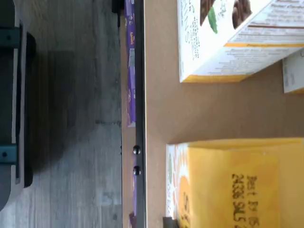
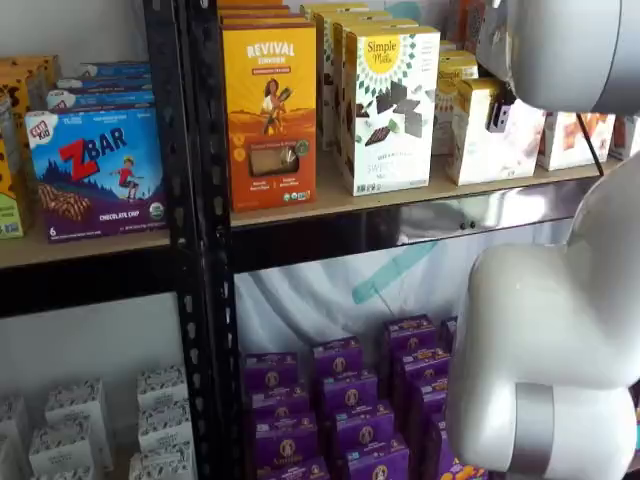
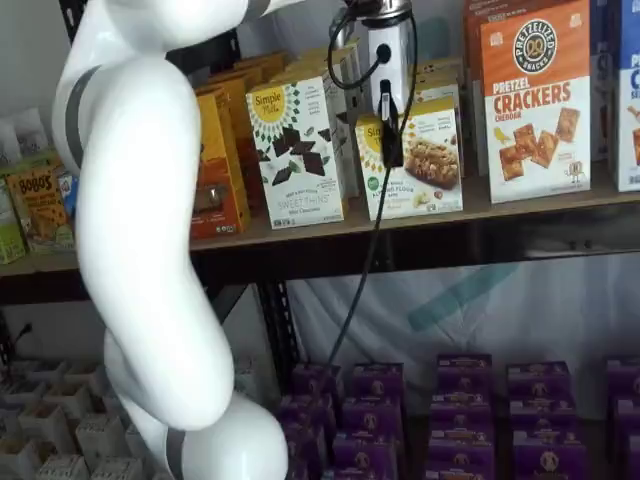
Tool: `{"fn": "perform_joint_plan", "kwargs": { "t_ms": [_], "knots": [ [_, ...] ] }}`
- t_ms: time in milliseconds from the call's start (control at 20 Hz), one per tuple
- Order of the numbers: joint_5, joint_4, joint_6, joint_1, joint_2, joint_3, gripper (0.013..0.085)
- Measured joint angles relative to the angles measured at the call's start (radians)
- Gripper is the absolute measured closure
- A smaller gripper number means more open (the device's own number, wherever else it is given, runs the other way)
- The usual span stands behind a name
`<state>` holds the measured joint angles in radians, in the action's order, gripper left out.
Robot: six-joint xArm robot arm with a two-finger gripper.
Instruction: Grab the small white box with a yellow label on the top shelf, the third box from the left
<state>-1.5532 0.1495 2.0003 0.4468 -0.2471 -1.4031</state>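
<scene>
The small white box point(image 3: 418, 170) stands on the top shelf point(image 3: 520, 208), right of the taller Simple Mills box point(image 3: 295, 150). It has a yellow round logo and a yellow top. In both shelf views my gripper point(image 3: 388, 140) hangs right in front of the box's upper left part. Only one black finger shows side-on, so I cannot tell whether it is open. In a shelf view the box point(image 2: 480, 140) sits behind the black finger point(image 2: 500, 114). The wrist view looks down on the box's yellow top point(image 1: 237, 185) and the tan shelf board point(image 1: 199, 111).
An orange Revival box point(image 2: 268, 110) stands left of the Simple Mills box point(image 2: 390, 110). An orange-and-white crackers box point(image 3: 535, 100) stands to the right. A black cable point(image 3: 372, 235) hangs from the gripper. Purple boxes point(image 2: 340, 400) fill the lower shelf. My white arm point(image 3: 140, 250) blocks the left side.
</scene>
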Motion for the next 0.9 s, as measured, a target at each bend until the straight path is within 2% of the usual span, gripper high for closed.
{"fn": "perform_joint_plan", "kwargs": {
  "t_ms": [150, 300, 600, 900],
  "knots": [
    [0.000, 0.001, 0.001, 0.002, 0.000, 0.000, 0.0570],
    [-0.001, 0.003, 0.002, 0.003, 0.001, 0.000, 0.0650],
    [-0.046, -0.005, -0.005, -0.002, 0.006, -0.022, 0.0650],
    [-0.092, -0.010, -0.012, -0.005, -0.033, -0.009, 0.0650]
  ]
}}
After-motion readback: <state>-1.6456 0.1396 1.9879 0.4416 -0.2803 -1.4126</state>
